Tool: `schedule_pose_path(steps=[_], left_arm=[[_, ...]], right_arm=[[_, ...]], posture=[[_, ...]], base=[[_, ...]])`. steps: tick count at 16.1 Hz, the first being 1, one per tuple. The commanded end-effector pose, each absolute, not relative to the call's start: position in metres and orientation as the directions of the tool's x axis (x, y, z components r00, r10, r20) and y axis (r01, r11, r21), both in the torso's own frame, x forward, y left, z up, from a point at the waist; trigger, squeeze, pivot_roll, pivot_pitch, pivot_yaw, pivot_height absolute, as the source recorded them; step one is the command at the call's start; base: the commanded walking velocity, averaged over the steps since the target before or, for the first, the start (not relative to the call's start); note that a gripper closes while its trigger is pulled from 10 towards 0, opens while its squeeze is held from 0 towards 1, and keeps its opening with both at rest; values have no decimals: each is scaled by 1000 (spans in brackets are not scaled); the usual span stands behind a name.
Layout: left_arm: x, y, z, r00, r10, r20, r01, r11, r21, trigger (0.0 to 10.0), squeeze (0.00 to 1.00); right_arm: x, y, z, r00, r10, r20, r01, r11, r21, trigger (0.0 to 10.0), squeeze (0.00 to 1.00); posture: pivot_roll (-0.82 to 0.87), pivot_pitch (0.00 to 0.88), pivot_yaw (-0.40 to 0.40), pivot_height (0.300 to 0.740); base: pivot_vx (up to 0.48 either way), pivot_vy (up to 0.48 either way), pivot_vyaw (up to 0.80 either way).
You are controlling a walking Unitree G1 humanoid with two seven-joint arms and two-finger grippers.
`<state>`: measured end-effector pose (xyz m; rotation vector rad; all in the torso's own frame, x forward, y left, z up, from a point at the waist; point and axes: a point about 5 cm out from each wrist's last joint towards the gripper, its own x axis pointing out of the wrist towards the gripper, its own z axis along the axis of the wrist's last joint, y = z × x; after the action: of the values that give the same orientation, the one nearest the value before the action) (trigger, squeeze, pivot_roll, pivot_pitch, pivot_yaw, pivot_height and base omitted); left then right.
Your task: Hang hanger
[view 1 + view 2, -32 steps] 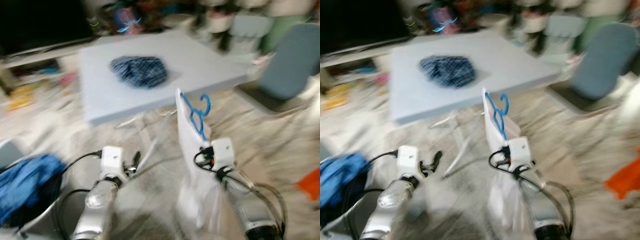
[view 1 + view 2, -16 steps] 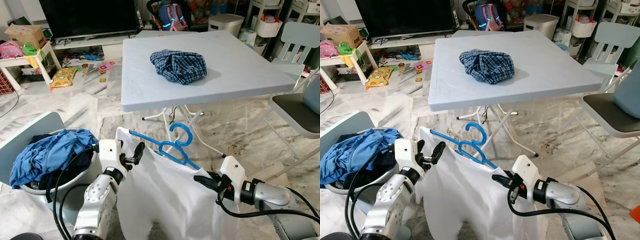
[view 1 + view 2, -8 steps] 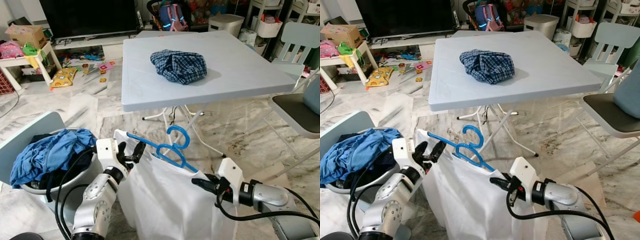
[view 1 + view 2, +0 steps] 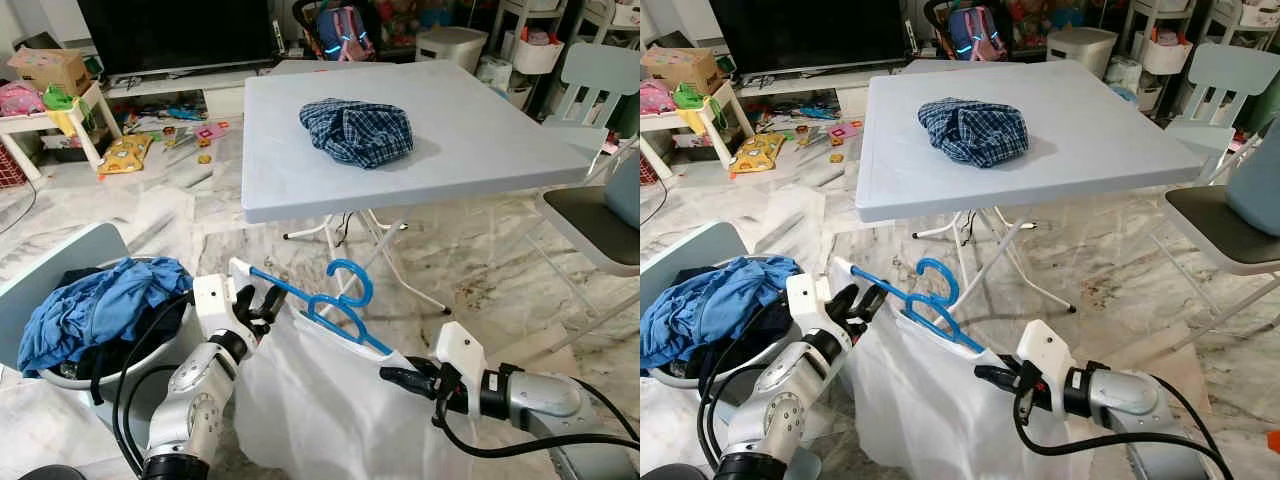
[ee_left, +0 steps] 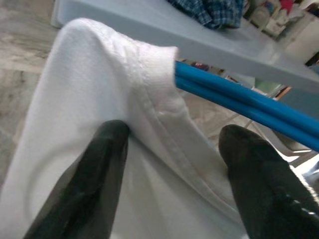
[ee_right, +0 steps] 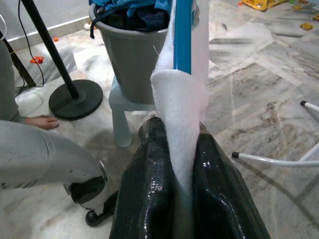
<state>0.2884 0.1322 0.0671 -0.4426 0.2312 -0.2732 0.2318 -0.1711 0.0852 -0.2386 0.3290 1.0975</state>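
Note:
A blue plastic hanger (image 4: 330, 305) sits inside the neck of a white shirt (image 4: 320, 410), its hook (image 4: 936, 272) sticking up. The shirt hangs between my two arms, low in front of the table. My left gripper (image 4: 264, 300) is open at the shirt's left shoulder, where the fabric bulges between its spread fingers (image 5: 107, 149) just under the hanger's arm (image 5: 239, 107). My right gripper (image 4: 396, 376) is shut on the shirt's right shoulder. There the white cloth (image 6: 180, 114) is pinched between both fingers below the hanger's end (image 6: 182, 35).
A light blue table (image 4: 500, 150) stands ahead with a crumpled plaid garment (image 4: 355, 130) on it. A grey basket (image 6: 134, 55) of blue clothes (image 4: 90, 310) is at my left, chairs (image 4: 590, 215) at my right. A stand's base (image 6: 75, 99) and a person's foot (image 6: 37, 121) are on the floor.
The blurred view has steadied. My left gripper has come up to the shirt's left shoulder, and the hanger and shirt have shifted slightly left and lower. The right gripper keeps its hold.

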Motion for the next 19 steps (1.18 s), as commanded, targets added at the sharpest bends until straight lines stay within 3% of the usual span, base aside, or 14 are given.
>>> schedule_pose_path(steps=[1,16,19], left_arm=[[291,135,68,941,-294,-170,200,886,-419,0,0],[290,151,58,948,-206,-242,135,950,-282,0,0],[289,144,60,940,-255,-227,188,942,-280,0,0]], right_arm=[[231,-162,94,377,861,-341,-923,381,-57,10000,0],[237,-170,93,427,825,-371,-902,420,-103,10000,0],[244,-168,94,472,802,-366,-881,445,-162,10000,0]], posture=[[-181,0,35,740],[-179,0,35,740],[-179,0,33,740]], base=[[0,0,0],[0,0,0],[0,0,0]])
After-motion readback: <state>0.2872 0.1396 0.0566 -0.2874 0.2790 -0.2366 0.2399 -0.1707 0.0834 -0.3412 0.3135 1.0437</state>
